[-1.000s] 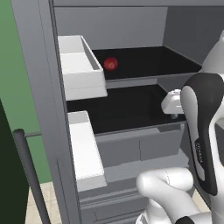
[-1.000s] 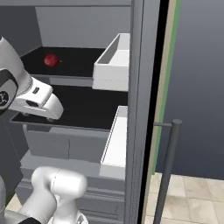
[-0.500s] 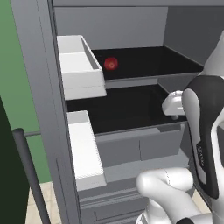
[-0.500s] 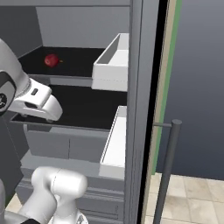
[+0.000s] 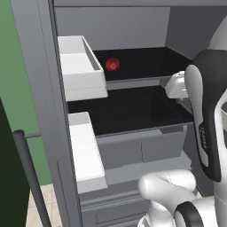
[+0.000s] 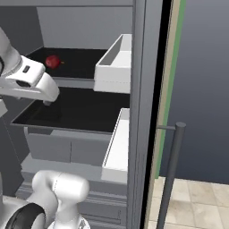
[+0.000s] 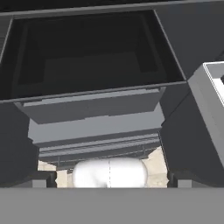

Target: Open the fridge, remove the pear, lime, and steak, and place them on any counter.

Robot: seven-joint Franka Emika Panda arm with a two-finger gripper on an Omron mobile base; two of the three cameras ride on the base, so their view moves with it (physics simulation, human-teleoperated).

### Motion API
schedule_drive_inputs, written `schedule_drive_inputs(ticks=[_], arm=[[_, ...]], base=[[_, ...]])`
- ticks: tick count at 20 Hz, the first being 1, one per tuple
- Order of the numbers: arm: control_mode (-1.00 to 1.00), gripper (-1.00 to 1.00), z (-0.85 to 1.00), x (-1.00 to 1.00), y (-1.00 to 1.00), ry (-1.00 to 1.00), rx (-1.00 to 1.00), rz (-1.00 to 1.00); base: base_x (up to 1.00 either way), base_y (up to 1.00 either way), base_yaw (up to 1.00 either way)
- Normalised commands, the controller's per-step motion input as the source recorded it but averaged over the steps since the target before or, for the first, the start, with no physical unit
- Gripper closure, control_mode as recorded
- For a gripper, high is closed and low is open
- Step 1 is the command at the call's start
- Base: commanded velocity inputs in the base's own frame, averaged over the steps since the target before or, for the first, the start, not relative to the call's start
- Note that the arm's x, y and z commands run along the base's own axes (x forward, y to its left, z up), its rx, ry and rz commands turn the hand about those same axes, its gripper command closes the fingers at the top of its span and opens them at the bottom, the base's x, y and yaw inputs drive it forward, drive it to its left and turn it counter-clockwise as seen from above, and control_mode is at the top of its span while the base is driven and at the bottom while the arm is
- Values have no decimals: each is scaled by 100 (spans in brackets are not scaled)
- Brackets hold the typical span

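No readable text — no labels, numbers.

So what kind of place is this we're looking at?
Most likely a kitchen, seen from in front of an open fridge: dark shelves, white door bins, a small red fruit on the upper shelf, and tiled floor below.

Fridge (image 5: 40, 88) stands open, both doors swung wide. Upper shelf (image 5: 146, 62) bare black apart from the pear (image 5: 112, 64) near its left rear; free room to its right. Lower shelf (image 5: 128, 111) bare; gripper (image 6: 47, 102) hangs short of its front edge, jaws wide. White door bins (image 5: 80, 66) jut in on the left, another (image 6: 114, 65) on the right, narrowing the sides. Door handle (image 6: 172, 174) stands clear outside.
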Motion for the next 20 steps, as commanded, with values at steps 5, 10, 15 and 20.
schedule_drive_inputs(ticks=[5,10,15,20], arm=[[-100,-100,23,52,2,-1,-1,10],[-100,-100,3,59,13,-12,0,16],[-100,-100,2,35,45,-10,0,8],[-100,-100,0,40,40,-10,0,2]], base=[[0,0,0],[0,0,0],[0,0,0],[0,0,0]])
